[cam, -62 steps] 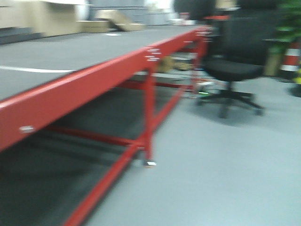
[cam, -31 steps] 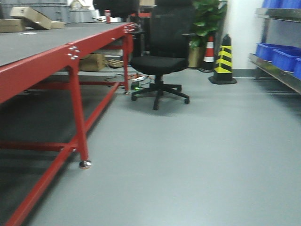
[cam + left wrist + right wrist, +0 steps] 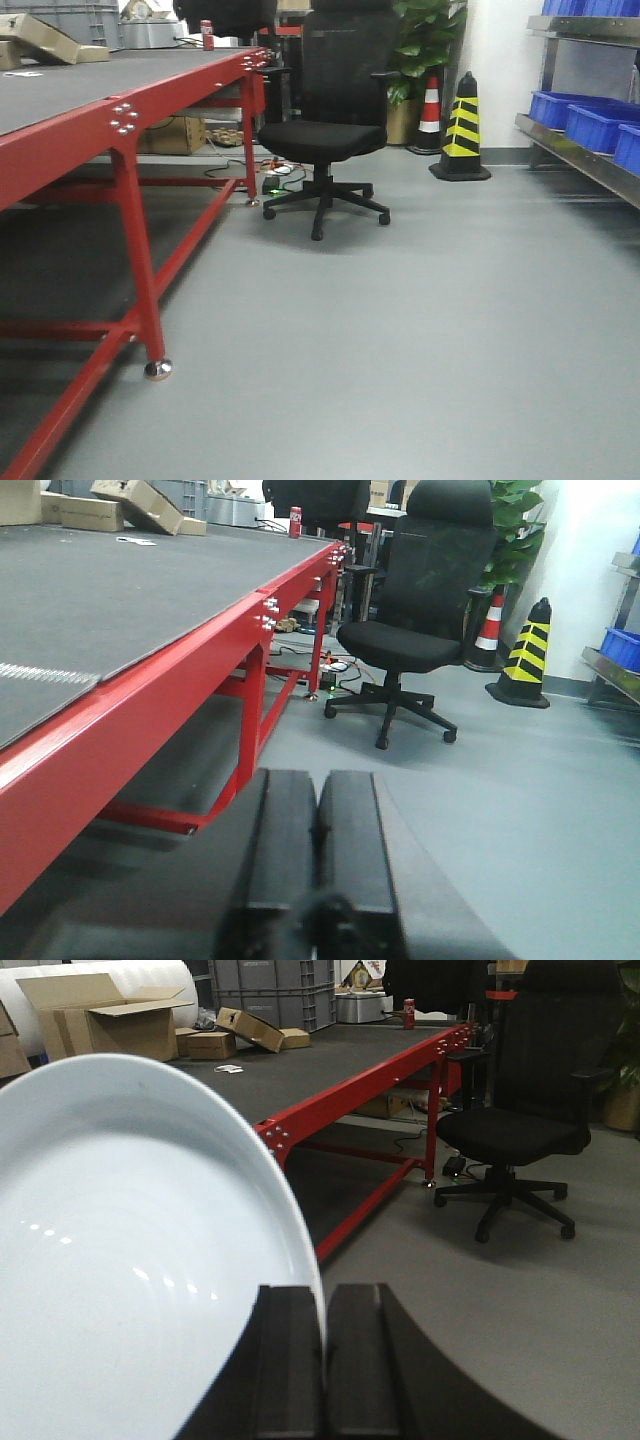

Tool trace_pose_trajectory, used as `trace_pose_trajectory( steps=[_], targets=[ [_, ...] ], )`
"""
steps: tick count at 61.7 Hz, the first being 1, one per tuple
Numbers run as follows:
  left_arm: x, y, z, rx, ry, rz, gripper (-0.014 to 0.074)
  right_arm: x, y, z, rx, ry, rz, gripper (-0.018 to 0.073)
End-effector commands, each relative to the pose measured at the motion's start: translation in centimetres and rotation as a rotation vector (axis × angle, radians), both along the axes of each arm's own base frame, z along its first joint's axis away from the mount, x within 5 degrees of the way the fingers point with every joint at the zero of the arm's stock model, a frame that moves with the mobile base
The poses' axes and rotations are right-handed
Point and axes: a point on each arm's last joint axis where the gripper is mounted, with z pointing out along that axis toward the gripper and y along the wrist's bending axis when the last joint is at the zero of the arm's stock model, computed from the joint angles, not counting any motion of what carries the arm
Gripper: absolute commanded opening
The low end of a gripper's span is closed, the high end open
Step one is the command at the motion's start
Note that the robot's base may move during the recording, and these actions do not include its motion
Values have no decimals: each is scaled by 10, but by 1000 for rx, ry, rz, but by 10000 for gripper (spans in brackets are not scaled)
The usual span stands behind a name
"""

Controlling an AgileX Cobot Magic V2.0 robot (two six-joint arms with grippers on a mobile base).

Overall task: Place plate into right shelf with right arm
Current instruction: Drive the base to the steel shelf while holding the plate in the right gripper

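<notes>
In the right wrist view my right gripper [image 3: 322,1305] is shut on the rim of the white plate [image 3: 130,1260], which stands on edge and fills the left half of that view. The right shelf [image 3: 585,155], a steel rack with blue bins [image 3: 590,125], shows at the right edge of the front view; its corner also shows in the left wrist view [image 3: 612,670]. My left gripper [image 3: 318,790] is shut and empty, held above the floor beside the red table. Neither gripper shows in the front view.
A long red-framed table [image 3: 130,110] with a grey top runs along the left. A black office chair [image 3: 325,140] stands ahead, with a striped yellow-black cone [image 3: 462,125], an orange cone [image 3: 430,105] and a plant behind it. Cardboard boxes [image 3: 100,1020] lie on the table.
The front view has swung to the right: the red table slid left, the chair moved toward the middle, and the steel rack with blue bins came into view at the right.
</notes>
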Motion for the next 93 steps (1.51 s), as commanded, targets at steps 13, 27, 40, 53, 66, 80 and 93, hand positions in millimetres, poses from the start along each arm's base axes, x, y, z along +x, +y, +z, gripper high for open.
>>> trace_pose_trajectory(
  steps=[13,27,40,53,66,80,93],
  targets=[
    [-1,0,6,-8,-97,-5,-47,-3,0,18,42,-116,17,64],
    [-1,0,6,-8,-97,-5,-47,-3,0,18,42,-116,17,64],
    [-1,0,6,-8,-97,-5,-47,-3,0,18,42,-116,17,64],
    [-1,0,6,-8,-97,-5,-47,-3,0,18,42,-116,17,64],
    [-1,0,6,-8,-97,-5,-47,-3,0,18,42,-117,17,64],
    [-1,0,6,-8,-97,-5,-47,-3,0,18,42,-116,17,64],
    [-1,0,6,-8,-97,-5,-47,-3,0,18,42,-116,17,64]
  ],
)
